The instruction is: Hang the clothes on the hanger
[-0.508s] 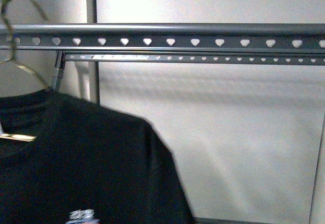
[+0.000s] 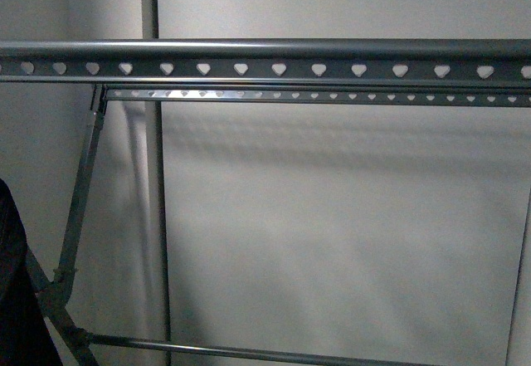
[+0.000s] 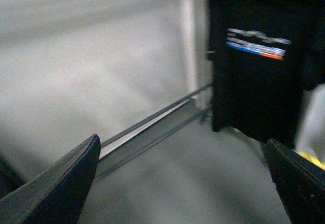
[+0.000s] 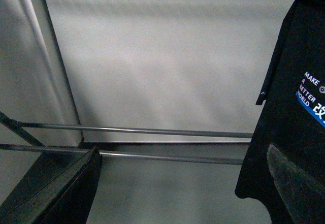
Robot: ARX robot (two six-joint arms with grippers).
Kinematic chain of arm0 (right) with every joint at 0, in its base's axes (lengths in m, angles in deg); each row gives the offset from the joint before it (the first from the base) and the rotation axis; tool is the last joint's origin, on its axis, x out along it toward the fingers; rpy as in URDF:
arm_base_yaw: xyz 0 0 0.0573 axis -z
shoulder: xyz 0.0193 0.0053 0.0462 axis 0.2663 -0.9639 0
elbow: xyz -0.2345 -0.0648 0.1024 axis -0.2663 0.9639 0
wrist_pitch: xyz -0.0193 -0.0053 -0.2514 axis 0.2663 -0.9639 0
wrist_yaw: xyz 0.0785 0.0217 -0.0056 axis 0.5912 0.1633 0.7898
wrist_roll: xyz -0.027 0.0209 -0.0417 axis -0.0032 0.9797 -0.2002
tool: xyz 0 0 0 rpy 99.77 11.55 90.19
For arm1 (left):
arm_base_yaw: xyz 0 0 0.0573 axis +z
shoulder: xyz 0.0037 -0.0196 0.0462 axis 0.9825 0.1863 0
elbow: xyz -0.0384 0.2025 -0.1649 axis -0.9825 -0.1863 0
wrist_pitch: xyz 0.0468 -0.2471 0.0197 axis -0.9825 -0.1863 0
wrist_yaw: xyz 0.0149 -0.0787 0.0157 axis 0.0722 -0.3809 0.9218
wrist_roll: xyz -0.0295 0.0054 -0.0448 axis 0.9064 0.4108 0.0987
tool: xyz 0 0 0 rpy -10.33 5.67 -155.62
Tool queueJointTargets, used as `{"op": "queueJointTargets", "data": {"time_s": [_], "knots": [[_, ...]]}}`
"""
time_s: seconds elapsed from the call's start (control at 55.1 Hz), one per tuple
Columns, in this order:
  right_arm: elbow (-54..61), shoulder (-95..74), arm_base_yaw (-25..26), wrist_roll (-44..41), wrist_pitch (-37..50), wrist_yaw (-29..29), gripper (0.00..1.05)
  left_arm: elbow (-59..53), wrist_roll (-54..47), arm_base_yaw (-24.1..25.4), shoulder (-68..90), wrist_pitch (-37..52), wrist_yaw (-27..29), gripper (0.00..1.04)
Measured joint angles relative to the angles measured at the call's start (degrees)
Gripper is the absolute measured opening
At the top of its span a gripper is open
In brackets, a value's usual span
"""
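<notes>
The grey metal hanger's long rail [image 2: 265,67] with heart-shaped holes runs across the top of the front view. Only a black sliver of the clothes [image 2: 12,283] shows there, at the left edge. In the left wrist view the black T-shirt [image 3: 259,82] hangs with its white and blue print facing me, beyond the open, empty left gripper [image 3: 182,148]. In the right wrist view the T-shirt [image 4: 294,132] hangs just behind one finger of the open, empty right gripper [image 4: 183,153]. Neither gripper touches the cloth. A bit of the wire hanger the shirt hangs from shows at the top right of that view.
A second, thinner holed rail [image 2: 332,95] sits behind the main one. The rack's slanted leg [image 2: 79,217] and low crossbars [image 4: 137,130] stand before a pale wall. The crossbars also show in the left wrist view [image 3: 152,120]. Something yellow [image 3: 312,160] lies below the shirt.
The T-shirt on its brass wire hanger filled the front view's lower left. It has moved out to the left, and only a black sliver remains.
</notes>
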Motion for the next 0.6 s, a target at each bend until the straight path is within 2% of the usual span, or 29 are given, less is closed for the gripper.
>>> {"op": "queueJointTargets", "data": {"time_s": [0.036,0.091,0.181,0.272,0.363,0.435,0.508,0.526,0.544,0.599], "knots": [[0.0,0.0,0.0,0.0,0.0,0.02,0.97,2.8,-7.43,-0.17,3.8,-3.89,-4.83,0.98],[0.0,0.0,0.0,0.0,0.0,0.0,0.97,6.54,-19.04,-0.52,9.55,-8.83,-6.08,0.98],[0.0,0.0,0.0,0.0,0.0,0.02,0.97,13.07,-34.05,-1.07,20.39,-6.23,-2.54,0.98],[0.0,0.0,0.0,0.0,0.0,0.0,0.97,17.94,-35.89,-2.19,27.78,4.5,5.35,0.98],[0.0,0.0,0.0,0.0,0.0,0.0,0.97,21.0,-26.49,-2.27,30.73,16.15,17.16,0.98],[0.0,0.0,0.0,0.0,0.0,0.0,0.97,22.05,-13.99,-1.68,30.08,17.7,27.91,0.98],[0.0,0.0,0.0,0.0,0.0,-0.04,0.97,22.75,1.09,-0.24,29.33,13.88,36.2,0.98],[0.0,0.0,0.0,0.0,0.0,-0.02,0.97,23.02,6.95,0.17,29.29,11.3,39.45,0.98],[0.0,0.0,0.0,0.0,0.0,-0.02,0.97,23.15,8.28,0.33,29.31,10.14,40.79,0.98],[0.0,0.0,0.0,0.0,0.0,0.0,0.97,23.78,24.24,1.16,29.75,2.45,47.47,0.98]]}}
